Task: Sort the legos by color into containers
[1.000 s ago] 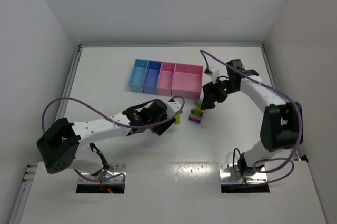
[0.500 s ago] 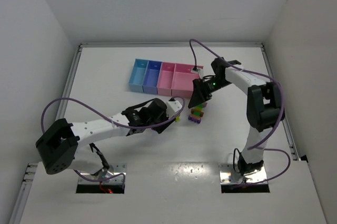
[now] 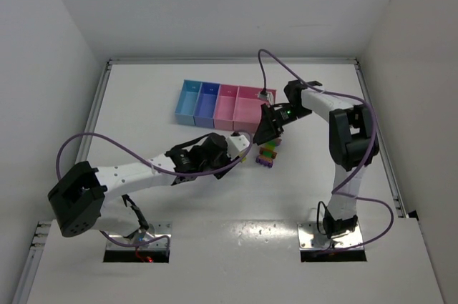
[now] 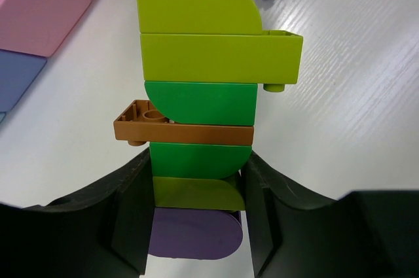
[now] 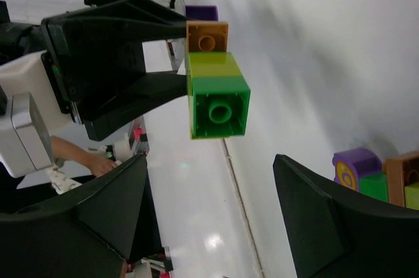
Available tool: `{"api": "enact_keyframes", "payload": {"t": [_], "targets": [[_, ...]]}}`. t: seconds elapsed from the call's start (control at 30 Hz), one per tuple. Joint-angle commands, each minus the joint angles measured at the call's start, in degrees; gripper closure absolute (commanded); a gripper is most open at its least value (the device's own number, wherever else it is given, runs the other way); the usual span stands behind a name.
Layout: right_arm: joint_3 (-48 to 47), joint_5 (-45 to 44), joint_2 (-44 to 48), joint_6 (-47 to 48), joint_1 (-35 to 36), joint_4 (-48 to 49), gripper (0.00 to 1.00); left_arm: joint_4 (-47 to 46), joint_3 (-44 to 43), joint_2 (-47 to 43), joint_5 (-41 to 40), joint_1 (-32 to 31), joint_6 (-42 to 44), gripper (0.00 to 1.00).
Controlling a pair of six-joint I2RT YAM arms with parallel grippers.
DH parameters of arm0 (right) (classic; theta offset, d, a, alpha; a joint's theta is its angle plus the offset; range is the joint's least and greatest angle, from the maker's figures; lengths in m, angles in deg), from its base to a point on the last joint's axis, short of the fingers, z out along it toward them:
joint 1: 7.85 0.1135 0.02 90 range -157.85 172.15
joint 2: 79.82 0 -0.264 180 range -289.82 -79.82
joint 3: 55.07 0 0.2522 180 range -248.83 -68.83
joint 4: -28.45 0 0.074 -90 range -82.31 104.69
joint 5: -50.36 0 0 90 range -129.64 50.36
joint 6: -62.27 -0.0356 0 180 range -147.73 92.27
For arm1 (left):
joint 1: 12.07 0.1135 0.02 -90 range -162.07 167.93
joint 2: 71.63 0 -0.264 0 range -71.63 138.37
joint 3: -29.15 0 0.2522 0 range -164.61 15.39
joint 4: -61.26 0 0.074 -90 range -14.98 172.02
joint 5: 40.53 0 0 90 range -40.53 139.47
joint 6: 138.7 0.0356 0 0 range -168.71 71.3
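While the left pincer (image 4: pixel 196 163), arm stretched flat, clamps a brick stack (image 4: pixel 196 49), the right pincer (image 5: pixel 209 163) is apart, arm folded toward the stack.

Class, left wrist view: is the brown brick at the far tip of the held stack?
No, the brown brick sits between two green bricks, partway along the stack.

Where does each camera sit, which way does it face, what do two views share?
Top external: above, behind the left arm and right arm, both showing, looking down on the table.
Left wrist: on the left arm, looking along the left gripper shut on the lego strip.
Right wrist: on the right arm, open right gripper facing that strip end-on.
Wrist views share the strip.
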Motion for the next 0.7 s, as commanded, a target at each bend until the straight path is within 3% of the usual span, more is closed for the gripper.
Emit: {"api": "enact_keyframes", "payload": {"t": [0.0,0.17,0.53,0.67], "targets": [[-2.8,4.3,-1.4,-0.8,0.2,1.4,0.22,-4.0,-2.2,-1.9,-0.7,-1.5,1.4,1.0],[-4.0,4.3,-2.0,-1.4,0.2,1.9,0.26,-5.1,-2.7,-1.9,-0.7,-2.0,2.0,1.0],[-6.5,5.3,-3.0,1.6,2.1,0.3,0.5,-6.3,-4.3,-0.2,-1.2,-2.0,1.5,1.0],[-7.8,5.3,-3.6,7.9,2.6,-6.5,0.7,-6.3,-4.3,0.3,-1.2,-2.0,1.4,1.0]]}}
